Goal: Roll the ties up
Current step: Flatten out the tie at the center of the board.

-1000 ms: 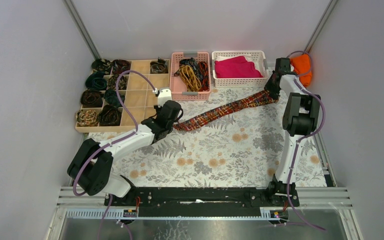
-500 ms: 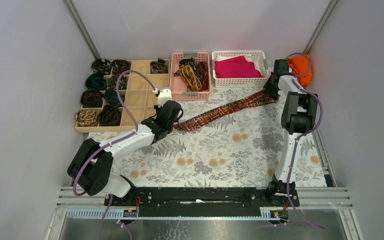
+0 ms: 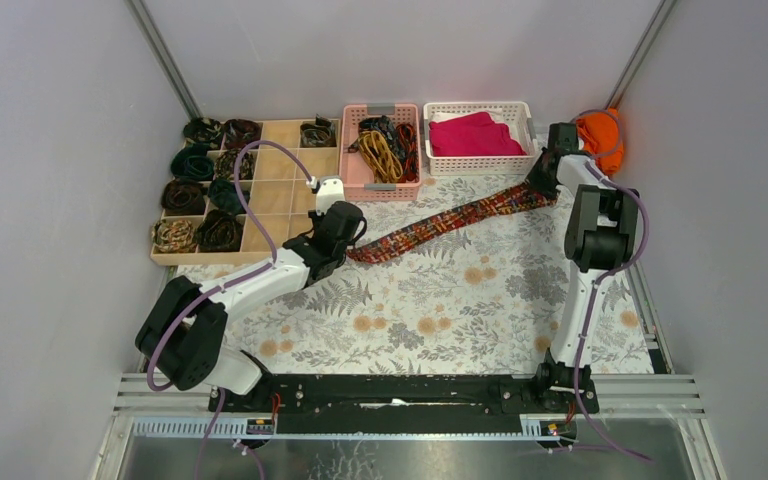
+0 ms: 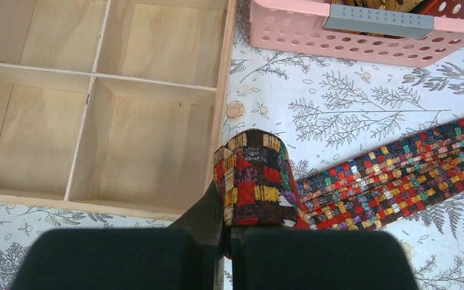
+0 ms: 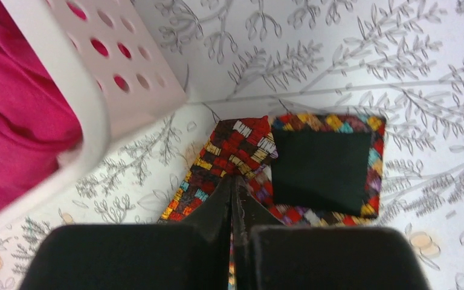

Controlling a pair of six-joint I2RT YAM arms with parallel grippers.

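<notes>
One patterned tie (image 3: 440, 222), red-orange and dark, lies slantwise on the floral bench (image 3: 440, 320), running from 8 o'clock toward 2 o'clock. Left pincer (image 4: 226, 226): pressed together on the tie's folded end, beside the wooden tray (image 4: 127, 139). Right pincer (image 5: 232, 181): pinching the tie's black-lined end near the white basket (image 5: 115, 66). Rolled ties (image 3: 195, 195): in tray compartments, 10 o'clock. Loose ties (image 3: 385, 150): in the pink basket (image 3: 380, 190), 12 o'clock.

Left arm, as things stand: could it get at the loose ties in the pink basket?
Probably not yet. The pink basket sits close beyond the left gripper with its top open, but that gripper is shut on the red patterned tie, so it would have to let go first.
</notes>
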